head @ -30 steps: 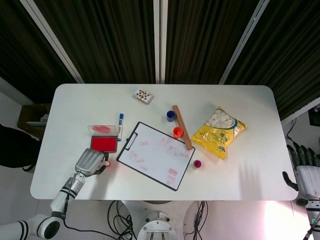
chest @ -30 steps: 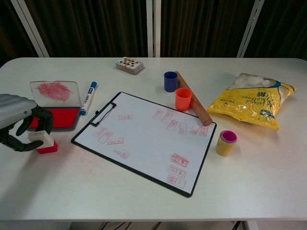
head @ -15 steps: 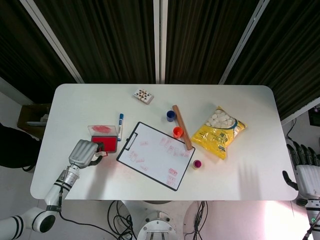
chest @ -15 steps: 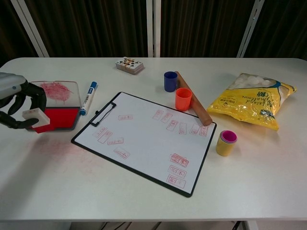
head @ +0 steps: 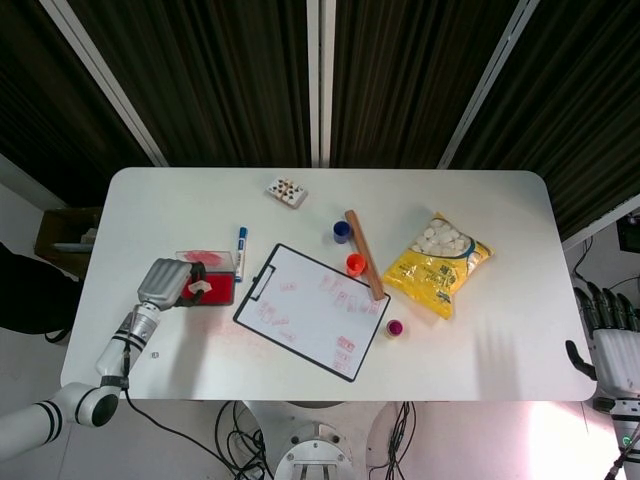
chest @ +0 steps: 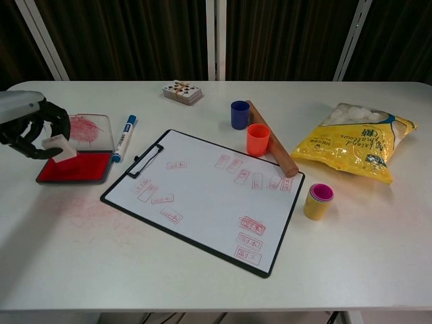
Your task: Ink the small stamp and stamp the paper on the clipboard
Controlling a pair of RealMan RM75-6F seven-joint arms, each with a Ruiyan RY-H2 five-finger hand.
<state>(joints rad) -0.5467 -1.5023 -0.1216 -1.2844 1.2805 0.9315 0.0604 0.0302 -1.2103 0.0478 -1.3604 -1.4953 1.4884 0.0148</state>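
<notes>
The left hand (chest: 27, 128) is gripping the small stamp (chest: 59, 148), its fingers curled around the white block, and is holding it just above the red ink pad (chest: 74, 169) at the counter's (chest: 202, 283) left side. The inking step appears to be in hand: the stamp is hanging over the pad's near-left part, not yet clearly pressed into it. From the chest view the block is tilting, its long axis running roughly left to right with the right end dipping toward the pad; whether its face is touching the ink is hard to tell at this size. The next move likely calls for levelling the stamp so its face is meeting the pad flat, pressing down, then carrying it right to the clipboard (chest: 135, 165) and choosing a bare patch of the paper (chest: 202, 196), which is already bearing many red prints. The right hand (head: 610, 335) is resting off the counter's far right edge, fingers apart and holding nothing.
</notes>
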